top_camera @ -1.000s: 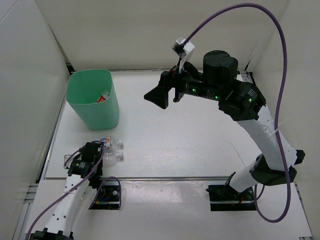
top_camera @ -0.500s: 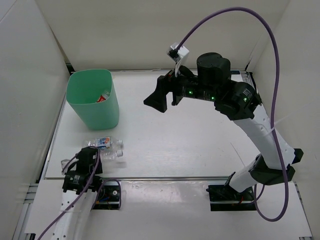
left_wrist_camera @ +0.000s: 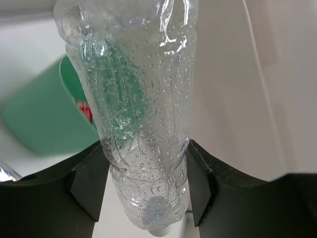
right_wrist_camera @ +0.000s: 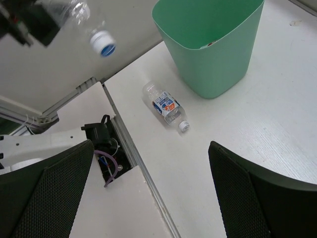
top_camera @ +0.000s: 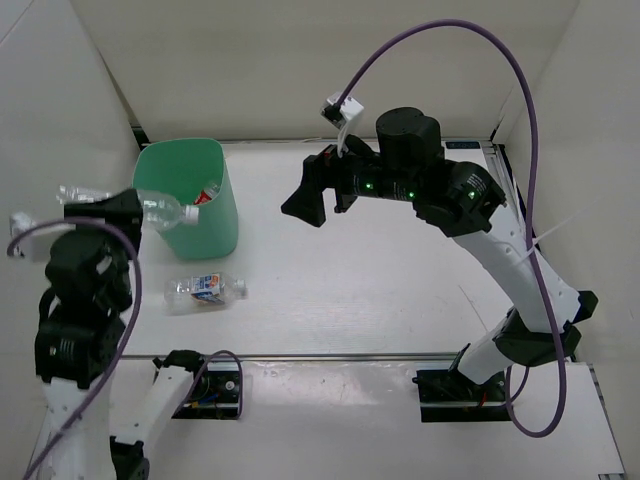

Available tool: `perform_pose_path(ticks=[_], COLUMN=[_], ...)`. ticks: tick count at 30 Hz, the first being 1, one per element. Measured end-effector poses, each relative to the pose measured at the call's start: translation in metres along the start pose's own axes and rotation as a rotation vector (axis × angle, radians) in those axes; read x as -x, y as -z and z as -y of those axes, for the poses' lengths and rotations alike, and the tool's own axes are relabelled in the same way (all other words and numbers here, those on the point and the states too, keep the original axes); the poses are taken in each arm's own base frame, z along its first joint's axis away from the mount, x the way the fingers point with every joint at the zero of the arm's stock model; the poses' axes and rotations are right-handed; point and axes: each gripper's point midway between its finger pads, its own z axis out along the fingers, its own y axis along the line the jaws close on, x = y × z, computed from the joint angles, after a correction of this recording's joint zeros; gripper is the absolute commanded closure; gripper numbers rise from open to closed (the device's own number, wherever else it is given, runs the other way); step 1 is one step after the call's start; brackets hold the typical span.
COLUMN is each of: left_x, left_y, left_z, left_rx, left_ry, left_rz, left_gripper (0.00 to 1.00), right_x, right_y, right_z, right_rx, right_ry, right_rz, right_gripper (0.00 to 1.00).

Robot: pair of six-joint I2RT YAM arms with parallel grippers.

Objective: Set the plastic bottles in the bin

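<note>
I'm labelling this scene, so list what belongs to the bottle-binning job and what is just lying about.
Job:
- bin
- clear bottle in left hand
- blue-label bottle on table
- red-label bottle in bin

Lying about:
- purple cable
- black wired box at near edge

The clear plastic bottle (left_wrist_camera: 138,124) at frame centre looks glossy, crumpled and beaded with droplets; the mint-green bin (top_camera: 195,230) is smooth plastic, the white tabletop (top_camera: 380,290) matt.

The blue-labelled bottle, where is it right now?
In the top view the blue-labelled bottle lies sideways on the table, left side, just below the green bin.
</note>
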Motion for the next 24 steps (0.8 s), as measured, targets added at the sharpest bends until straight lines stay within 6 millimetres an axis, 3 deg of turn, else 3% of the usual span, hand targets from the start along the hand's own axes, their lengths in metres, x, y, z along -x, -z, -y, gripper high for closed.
perform_pose_path(ticks=[4, 8, 10, 12, 13, 14, 16, 19, 22, 24], left_x=[0.000, -0.031, -0.050, -0.065, -0.069, -0.070, -0.063, -0.039, -0.009, 0.006], left_y=[-0.063, -0.140, -0.172, -0.191, -0.196, -0.199, -0.196, -0.169, -0.107, -0.059], left_z=[0.037, 0.028, 0.008, -0.010, -0.016, -0.020, -0.009, 0.033, 0.053, 0.040], left_rx=[0.031, 0.177, 0.269, 0.341, 0.365, 0.382, 0.378, 0.259, 0.084, -0.013], left_ry=[-0.246, -0.492, -0.612, -0.711, -0.748, -0.770, -0.781, -0.667, -0.439, -0.287], left_rz=[0.091, 0.124, 0.114, 0.099, 0.095, 0.098, 0.118, 0.162, 0.164, 0.152], left_gripper=[0.60, 0.58, 0.41, 0.08, 0.00, 0.00, 0.00, 0.00, 0.00, 0.00], right_x=[0.000, 0.000, -0.002, -0.006, -0.010, -0.012, -0.013, -0.013, -0.017, -0.020], right_y=[-0.001, 0.001, 0.005, 0.010, 0.014, 0.018, 0.027, 0.039, 0.048, 0.049], right_z=[0.000, 0.002, 0.004, 0.006, 0.008, 0.009, 0.011, 0.013, 0.015, 0.016], right_rx=[-0.001, -0.012, -0.028, -0.042, -0.053, -0.065, -0.086, -0.111, -0.134, -0.140], right_ry=[-0.005, -0.007, -0.008, -0.010, -0.011, -0.011, -0.011, -0.012, -0.026, -0.032], right_rz=[-0.002, 0.002, 0.003, 0.002, -0.002, -0.001, 0.007, 0.027, 0.031, 0.027], right_gripper=[0.00, 0.00, 0.00, 0.00, 0.00, 0.00, 0.00, 0.00, 0.00, 0.00])
